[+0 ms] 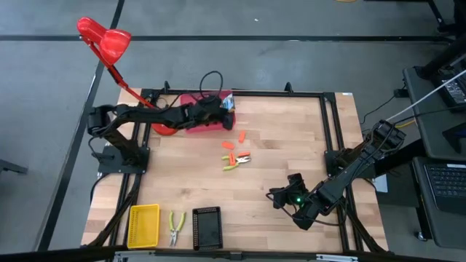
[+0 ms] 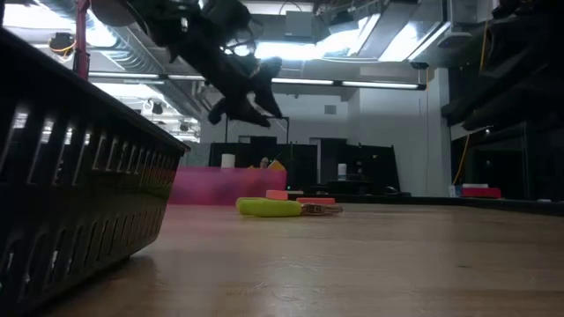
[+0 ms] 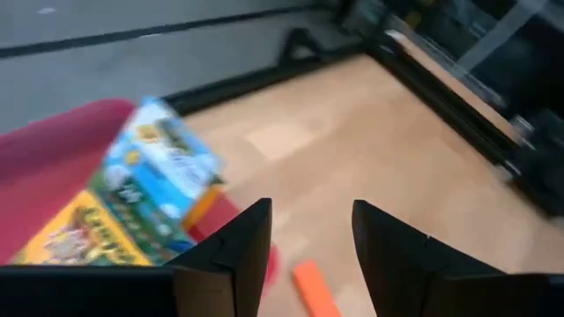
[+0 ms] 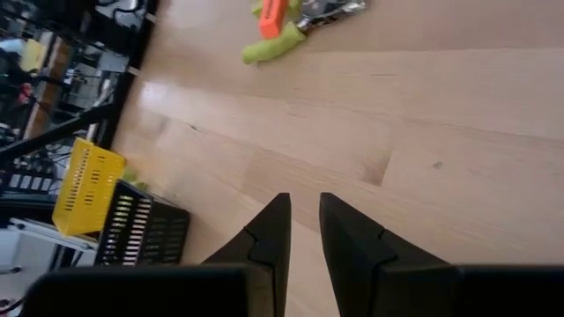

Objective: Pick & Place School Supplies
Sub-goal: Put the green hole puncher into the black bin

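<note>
My left gripper [image 1: 226,109] hangs open above the far right end of the red tray [image 1: 191,125], touching nothing. In the left wrist view [image 3: 308,238] its fingers frame bare wood, with an orange piece [image 3: 314,289] just below them. Printed cardboard boxes lie in the tray: a green-and-yellow one [image 3: 77,231] and one with a blue face [image 3: 165,165] leaning on it. Four stubby orange pieces [image 1: 241,135] [image 1: 228,145] [image 1: 230,157] and yellow-green-handled pliers [image 1: 237,161] lie on the table's middle. My right gripper [image 1: 279,195] waits low near the right front, its fingers [image 4: 304,207] a narrow gap apart.
A yellow tray [image 1: 143,224], a second yellow-green-handled tool [image 1: 175,227] and a black tray [image 1: 207,228] sit along the near edge. The red desk lamp [image 1: 105,40] rises from the far left corner. Bare wood lies between the middle items and the near trays.
</note>
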Controlling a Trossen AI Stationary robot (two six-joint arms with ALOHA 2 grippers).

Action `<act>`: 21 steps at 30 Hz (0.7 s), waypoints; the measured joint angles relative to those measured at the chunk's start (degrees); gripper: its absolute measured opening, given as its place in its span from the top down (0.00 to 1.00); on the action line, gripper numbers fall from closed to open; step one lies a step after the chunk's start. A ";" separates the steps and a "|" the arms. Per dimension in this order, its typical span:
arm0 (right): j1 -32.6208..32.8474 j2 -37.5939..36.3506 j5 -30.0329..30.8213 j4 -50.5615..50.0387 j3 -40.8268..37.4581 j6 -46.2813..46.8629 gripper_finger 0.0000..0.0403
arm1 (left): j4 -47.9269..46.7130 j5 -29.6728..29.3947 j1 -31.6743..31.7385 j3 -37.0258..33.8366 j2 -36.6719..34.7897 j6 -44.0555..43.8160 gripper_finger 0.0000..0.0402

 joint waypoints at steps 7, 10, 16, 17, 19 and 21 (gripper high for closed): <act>-2.05 -0.06 3.84 4.28 0.00 -4.77 0.83 | -12.59 4.30 -7.21 0.00 -4.60 6.91 0.61; -4.45 -0.59 1.64 7.06 0.00 -9.88 0.83 | -17.96 2.64 -11.71 0.00 -4.83 7.52 0.61; -10.22 -1.87 -5.12 20.89 0.00 -28.19 0.83 | -19.10 -3.15 -23.70 -2.26 -5.21 12.82 0.61; -10.91 -2.16 -5.35 22.47 0.00 -30.23 0.83 | -17.96 -2.78 -25.26 -2.83 -5.16 13.45 0.61; -12.14 -2.85 -5.49 24.16 0.02 -32.61 0.83 | -18.42 -3.44 -28.07 -3.51 -5.09 15.54 0.60; -13.23 -3.45 -6.22 24.04 0.02 -33.14 0.83 | -20.22 -6.35 -30.29 -4.11 -4.81 15.10 0.60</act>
